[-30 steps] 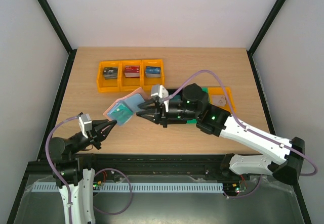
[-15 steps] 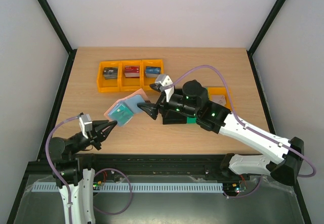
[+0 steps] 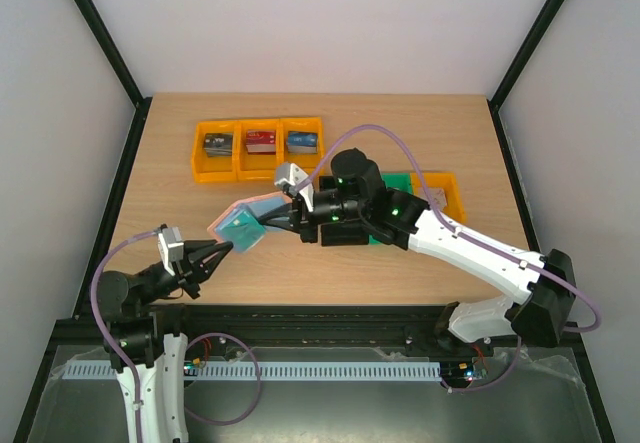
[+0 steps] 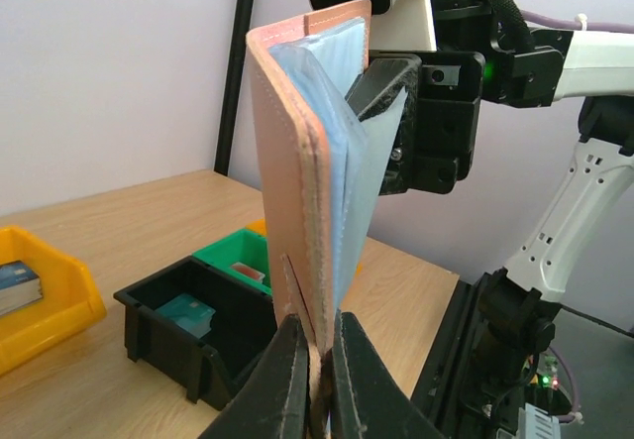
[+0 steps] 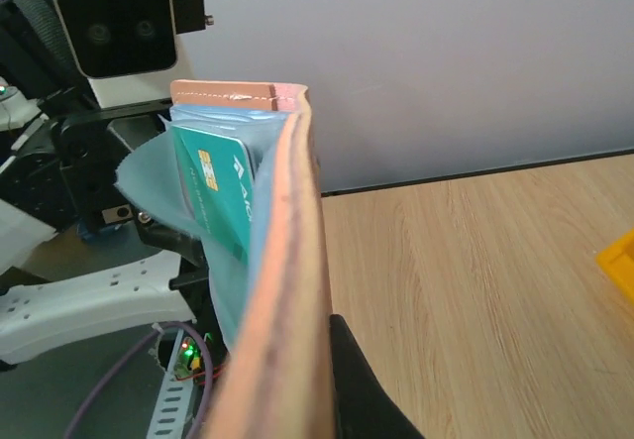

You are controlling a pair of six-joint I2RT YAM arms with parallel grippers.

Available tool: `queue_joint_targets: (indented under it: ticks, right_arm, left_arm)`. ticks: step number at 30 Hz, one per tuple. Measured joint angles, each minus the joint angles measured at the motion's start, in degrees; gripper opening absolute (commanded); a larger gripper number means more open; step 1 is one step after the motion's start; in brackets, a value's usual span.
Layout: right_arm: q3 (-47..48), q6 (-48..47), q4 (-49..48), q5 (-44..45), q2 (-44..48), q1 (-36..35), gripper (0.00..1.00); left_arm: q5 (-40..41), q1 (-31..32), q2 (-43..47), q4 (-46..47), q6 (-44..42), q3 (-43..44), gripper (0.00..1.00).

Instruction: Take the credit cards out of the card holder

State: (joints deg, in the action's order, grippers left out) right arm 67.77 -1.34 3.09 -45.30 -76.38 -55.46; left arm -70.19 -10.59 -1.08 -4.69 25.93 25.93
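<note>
My left gripper (image 4: 315, 360) is pinched tight on the bottom edge of the card holder (image 4: 297, 162), holding it upright in the air between the two arms, well above the table (image 5: 475, 280). My right gripper (image 3: 280, 214) is up against the holder's open side. One of its fingers (image 4: 381, 82) presses on a pale blue inner flap and the other is hidden behind the leather, so I cannot tell whether the jaws are together on anything. A teal credit card (image 5: 213, 196) sits in its pocket with only its upper part exposed (I can make out no other card).

Risks noted:
- The left hold covers only a narrow strip of edge. A sideways pull from the right arm could twist the holder out or drop it.
- The right finger appears to bear on lining, not plastic. Closing there would probably tug the flap and leave the card seated.
- Two arms pulling against each other could strain the stitching.
- A freed card may slip from a shallow pinch and fall short of the black bin (image 4: 188, 335).
</note>
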Motion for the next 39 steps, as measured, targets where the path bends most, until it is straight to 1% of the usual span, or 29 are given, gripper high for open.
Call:
queue_joint_targets:
  ticks: [2, 3, 6, 7, 9, 11, 14, 21, 26, 30, 32, 35, 39]
  right_arm:
    - [0.0, -0.22, 0.37, -1.31, 0.17, 0.02, 0.02]
    - [-0.04, -0.22, 0.42, -1.66, 0.33, 0.17, 0.02]
    - [-0.76, -0.15, 0.28, -2.54, 1.2, 0.22, 0.02]
    - [-0.94, -0.09, 0.31, -2.82, 1.55, 0.22, 0.02]
    - [-0.98, 0.26, 0.13, -3.26, 2.16, 0.22, 0.02]
    - [-0.98, 0.52, -0.07, -3.58, 2.58, 0.22, 0.02]
    - [-0.98, 1.18, -0.5, -3.91, 2.78, 0.22, 0.02]
    - [-0.98, 2.32, -0.98, -4.17, 2.78, 0.22, 0.02]
    - [-0.98, 3.13, -1.38, -4.61, 2.78, 0.22, 0.02]
    - [-0.98, 4.09, -2.54, -5.51, 2.38, 0.22, 0.02]
    - [-0.98, 4.52, -2.89, -6.1, 1.97, 0.22, 0.02]
    - [-0.98, 5.05, -3.43, -6.6, 1.38, 0.24, 0.02]
    - [-0.98, 5.33, -3.48, -6.91, 1.31, 0.26, 0.02]
  left_arm:
    - [-0.24, 0.0, 0.0, -0.07, 0.02, 0.0, 0.04]
    - [-0.17, 0.0, 0.0, -0.04, 0.02, -0.02, 0.08]
    - [0.35, 0.0, 0.0, -0.15, 0.04, -0.07, 0.36]
    - [0.76, 0.0, 0.02, -0.31, 0.39, -0.17, 0.42]
    - [1.38, 0.0, 0.07, -0.37, 0.74, -0.59, 0.47]
    - [1.73, 0.0, 0.11, -0.44, 1.11, -0.96, 0.49]
    - [1.88, 0.0, 0.22, -0.33, 1.62, -1.42, 0.48]
    - [1.62, 0.0, 0.31, -0.35, 1.92, -1.66, 0.37]
    - [1.16, 0.0, 0.31, 0.37, 2.64, -2.23, 0.35]
    - [0.96, 0.0, 0.31, 1.11, 3.76, -3.02, 0.22]
    - [0.85, 0.0, 0.31, 1.31, 4.11, -3.26, 0.17]
    - [0.61, 0.0, 0.31, 1.51, 4.28, -3.39, 0.2]
    - [0.55, 0.0, 0.31, 2.14, 4.79, -3.52, 0.2]
